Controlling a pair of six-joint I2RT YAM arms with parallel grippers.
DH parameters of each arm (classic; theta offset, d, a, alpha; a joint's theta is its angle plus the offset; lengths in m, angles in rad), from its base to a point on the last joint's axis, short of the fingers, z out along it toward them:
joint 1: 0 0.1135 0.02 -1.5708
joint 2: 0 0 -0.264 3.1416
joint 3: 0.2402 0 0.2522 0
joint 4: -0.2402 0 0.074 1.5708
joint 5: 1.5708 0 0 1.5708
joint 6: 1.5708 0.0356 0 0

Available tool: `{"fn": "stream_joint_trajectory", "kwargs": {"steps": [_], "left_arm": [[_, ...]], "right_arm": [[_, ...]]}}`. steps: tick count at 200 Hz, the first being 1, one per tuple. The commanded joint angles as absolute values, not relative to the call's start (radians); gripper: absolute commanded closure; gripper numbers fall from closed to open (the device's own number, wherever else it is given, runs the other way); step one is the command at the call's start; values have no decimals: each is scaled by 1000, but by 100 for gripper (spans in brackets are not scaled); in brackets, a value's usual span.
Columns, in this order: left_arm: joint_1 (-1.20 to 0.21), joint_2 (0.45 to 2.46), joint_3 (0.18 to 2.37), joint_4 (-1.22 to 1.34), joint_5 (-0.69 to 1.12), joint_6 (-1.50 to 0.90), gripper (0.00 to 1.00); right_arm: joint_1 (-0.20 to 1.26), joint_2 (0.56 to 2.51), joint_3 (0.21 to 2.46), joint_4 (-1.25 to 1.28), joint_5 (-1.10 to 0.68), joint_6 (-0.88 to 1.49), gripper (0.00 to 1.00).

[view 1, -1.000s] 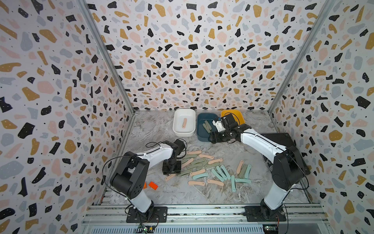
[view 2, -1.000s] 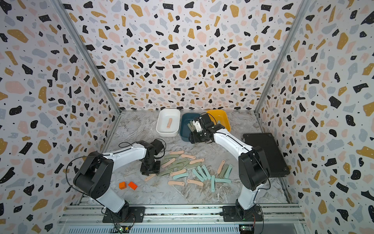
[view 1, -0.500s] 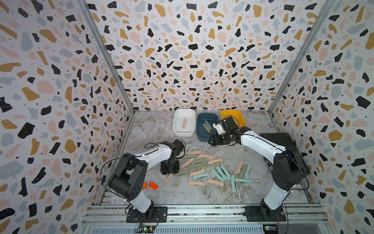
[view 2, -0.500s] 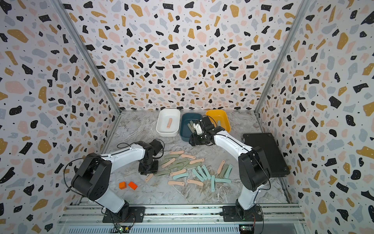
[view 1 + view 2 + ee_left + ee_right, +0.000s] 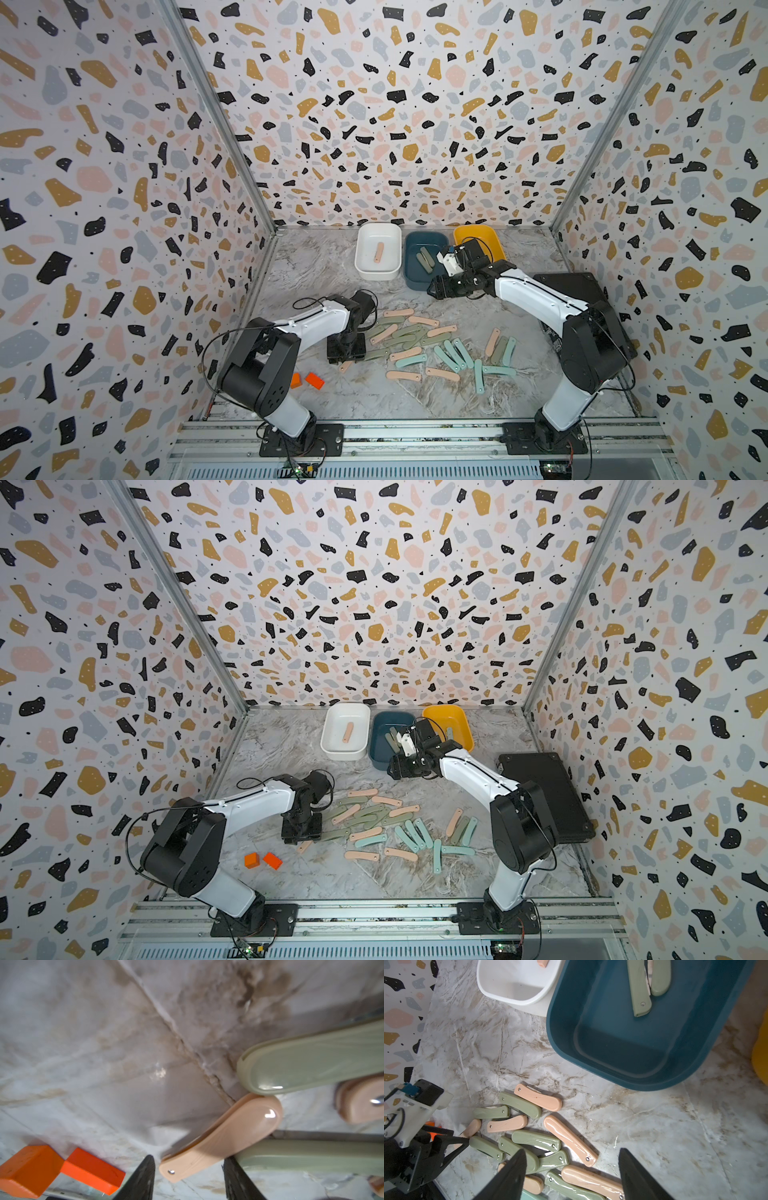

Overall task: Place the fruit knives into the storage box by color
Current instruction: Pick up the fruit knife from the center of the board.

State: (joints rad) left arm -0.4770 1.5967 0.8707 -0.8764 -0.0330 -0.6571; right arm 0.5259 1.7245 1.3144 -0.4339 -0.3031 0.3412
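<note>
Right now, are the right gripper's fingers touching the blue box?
Apart. In the right wrist view, a broad stretch of table shows between the open fingers and the blue box.

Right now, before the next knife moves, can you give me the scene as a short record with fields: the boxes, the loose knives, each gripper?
white box: one peach-pink knife
blue box: two sage green knives
yellow box: partly hidden by the right arm
loose knives: pink, green and mint, mixed, in front of the boxes
left gripper: jaws apart, straddling the rivet end of a loose pink knife
right gripper: open, holds nothing, near the blue box's front edge
orange blocks: two, slightly apart, beside the left arm
</note>
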Motion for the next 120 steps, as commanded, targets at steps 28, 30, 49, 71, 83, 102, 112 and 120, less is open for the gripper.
{"fn": "stream_joint_trajectory", "kwargs": {"steps": [28,30,49,71,83,102,112,120], "left_arm": [[-472,1636,860,-848,-20,-661,52],[-472,1638,860,-846,-21,-660,53],[-472,1652,866,-844,-27,-654,60],[-473,1661,867,-841,-34,-650,68],[-472,1660,868,-841,-36,-648,72],[-472,1646,874,-853,-42,-647,80],[-473,1630,885,-865,-47,-643,82],[-472,1614,897,-879,-52,-642,83]], "right_arm": [[528,1663,1304,-439,-308,350,27],[528,1662,1305,-439,-306,350,27],[528,1658,1303,-442,-304,352,27],[528,1651,1298,-446,-296,351,26],[528,1645,1295,-449,-294,353,26],[529,1636,1280,-450,-293,360,24],[531,1631,1272,-447,-297,366,23],[532,1629,1267,-447,-298,368,20]]}}
